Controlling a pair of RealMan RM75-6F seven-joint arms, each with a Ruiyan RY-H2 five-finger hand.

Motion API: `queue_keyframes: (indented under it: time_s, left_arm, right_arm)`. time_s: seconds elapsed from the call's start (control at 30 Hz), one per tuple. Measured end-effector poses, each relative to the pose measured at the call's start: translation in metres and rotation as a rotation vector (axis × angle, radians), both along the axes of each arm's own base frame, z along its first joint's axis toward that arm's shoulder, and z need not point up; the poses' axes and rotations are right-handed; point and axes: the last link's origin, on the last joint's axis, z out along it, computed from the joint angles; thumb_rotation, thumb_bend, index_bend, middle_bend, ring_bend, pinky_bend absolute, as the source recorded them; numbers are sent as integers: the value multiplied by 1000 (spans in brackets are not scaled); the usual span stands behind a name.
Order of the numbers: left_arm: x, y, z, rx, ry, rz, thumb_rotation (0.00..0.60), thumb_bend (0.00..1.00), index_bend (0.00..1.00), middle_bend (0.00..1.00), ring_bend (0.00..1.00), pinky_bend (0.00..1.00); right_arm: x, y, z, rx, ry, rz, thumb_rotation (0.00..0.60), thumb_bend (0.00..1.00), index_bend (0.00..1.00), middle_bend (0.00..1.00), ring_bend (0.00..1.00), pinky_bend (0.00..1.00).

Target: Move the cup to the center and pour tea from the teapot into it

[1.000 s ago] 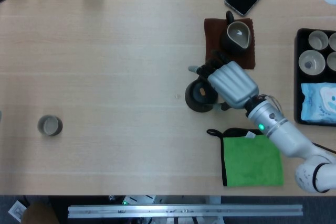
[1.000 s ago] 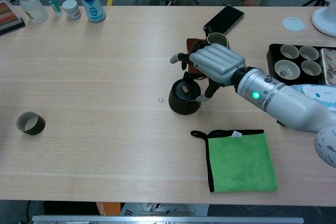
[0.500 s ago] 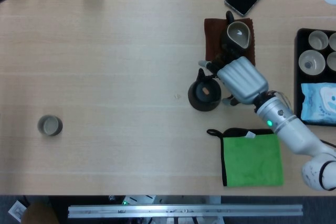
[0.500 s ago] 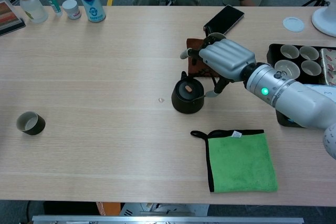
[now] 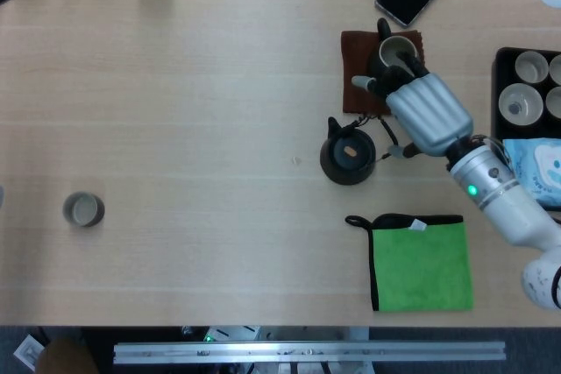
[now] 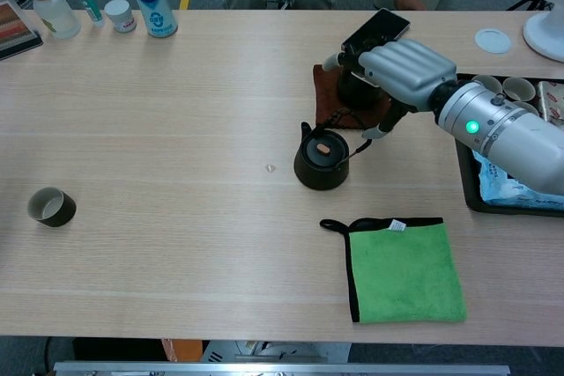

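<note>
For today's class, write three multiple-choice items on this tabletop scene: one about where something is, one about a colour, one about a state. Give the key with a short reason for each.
1. Where on the table is the lone cup?
A. Near the left edge, far from the teapot
B. On the green cloth
C. Inside the black tray

2. What colour is the cloth near the table's front edge?
A. Blue
B. Green with black trim
C. White

3. What is the right hand doing to the teapot?
A. Lifting it off the table
B. Tipping it over the cup
C. Neither; it is beside the pot, holding nothing

Key: 1 A, the cup stands alone at far left in both views. 2 B, the cloth is bright green with a dark border. 3 C, the teapot sits upright on the table with the hand up beside it, over the brown mat.
</note>
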Motion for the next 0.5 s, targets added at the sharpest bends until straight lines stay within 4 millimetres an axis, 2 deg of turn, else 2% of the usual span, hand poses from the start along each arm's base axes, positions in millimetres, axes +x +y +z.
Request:
queue_keyframes:
  time_s: [0.3,0.5]
  left_arm:
    - [-2,-3,2,-4,-6,13,600,341,210,191,105,28]
    - [-2,-3,1,-11,-7,13,600,342,210,191,105,27]
  right_arm:
    - [-5,20,-5,54,52,55,600,0,177,325,201,84]
    - [-12,22,-6,45,112,74,600,0,169,237,98,0]
